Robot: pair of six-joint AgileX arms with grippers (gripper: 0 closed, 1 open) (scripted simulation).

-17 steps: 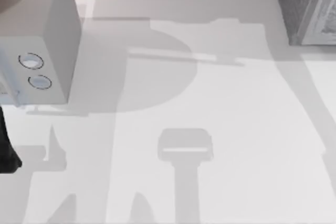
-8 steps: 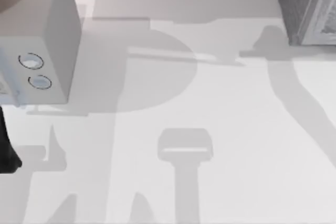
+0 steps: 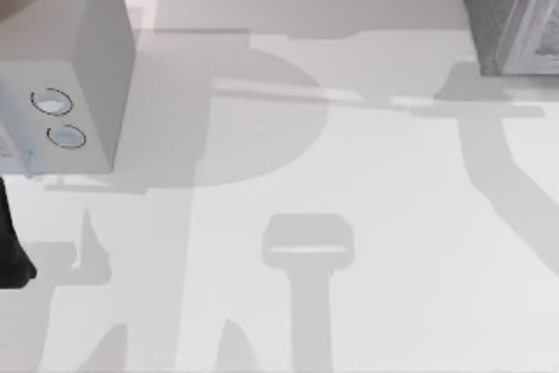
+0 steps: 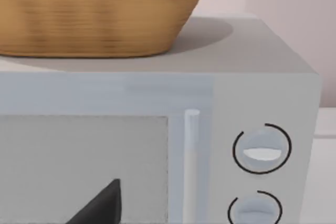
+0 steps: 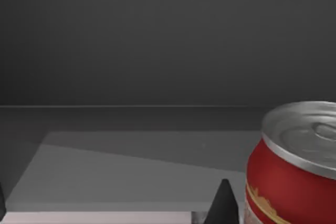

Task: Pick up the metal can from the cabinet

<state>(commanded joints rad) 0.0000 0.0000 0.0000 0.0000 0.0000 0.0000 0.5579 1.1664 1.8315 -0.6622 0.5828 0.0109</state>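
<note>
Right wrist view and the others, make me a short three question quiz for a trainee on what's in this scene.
1. True or false: in the right wrist view, the metal can stands upright inside the dark cabinet.
2. What sits on top of the pale grey box in the left wrist view? A) a woven basket B) a plate C) a bottle
3. Fill in: the front of the pale grey box carries two round ____.

Key: 1 true; 2 A; 3 rings.
</note>
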